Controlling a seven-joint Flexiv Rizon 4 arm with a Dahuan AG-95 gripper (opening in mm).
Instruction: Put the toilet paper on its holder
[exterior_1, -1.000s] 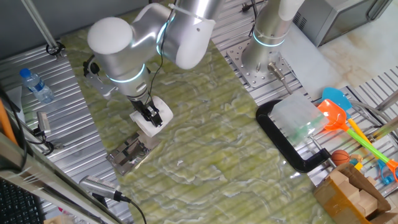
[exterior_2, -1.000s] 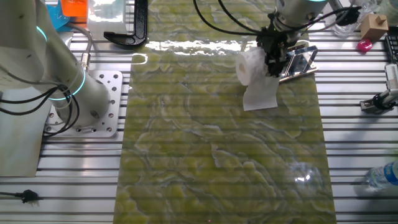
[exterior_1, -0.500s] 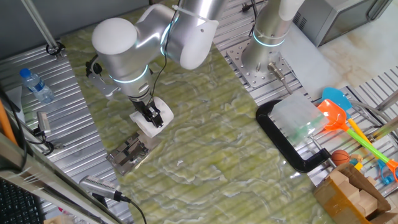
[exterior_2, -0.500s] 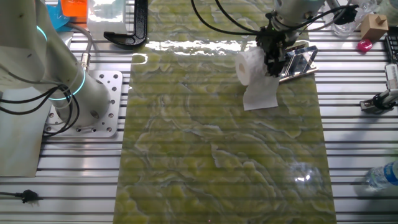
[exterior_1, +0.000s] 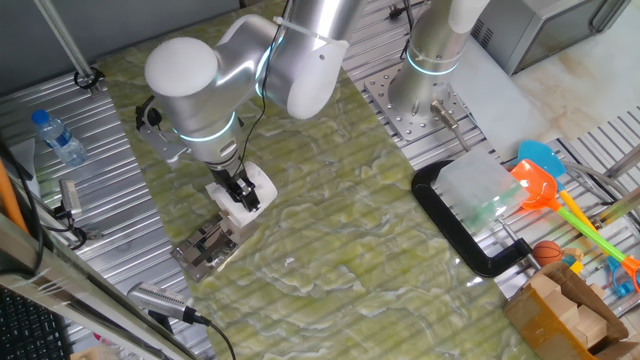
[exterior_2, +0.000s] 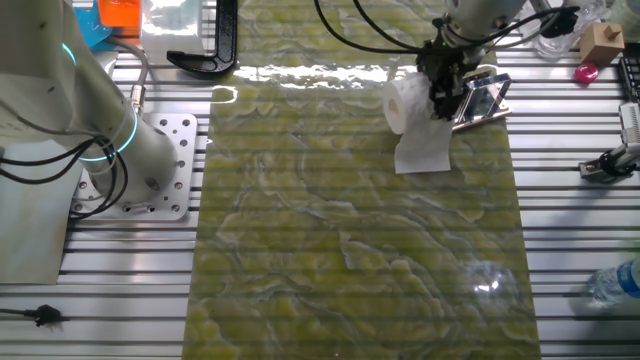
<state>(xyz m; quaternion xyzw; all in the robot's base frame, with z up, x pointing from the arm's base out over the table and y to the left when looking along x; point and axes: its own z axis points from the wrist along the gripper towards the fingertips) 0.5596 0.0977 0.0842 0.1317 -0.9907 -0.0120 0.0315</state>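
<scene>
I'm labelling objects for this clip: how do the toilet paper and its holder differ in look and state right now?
The toilet paper is a soft white roll with a loose sheet hanging down; the holder is shiny silver-grey metal with flat, hard parts. The toilet paper is clamped in the gripper; the holder lies free on the green mat. The roll looks plump and round, the holder low and angular. Both sit near the same mat edge, side by side.
</scene>
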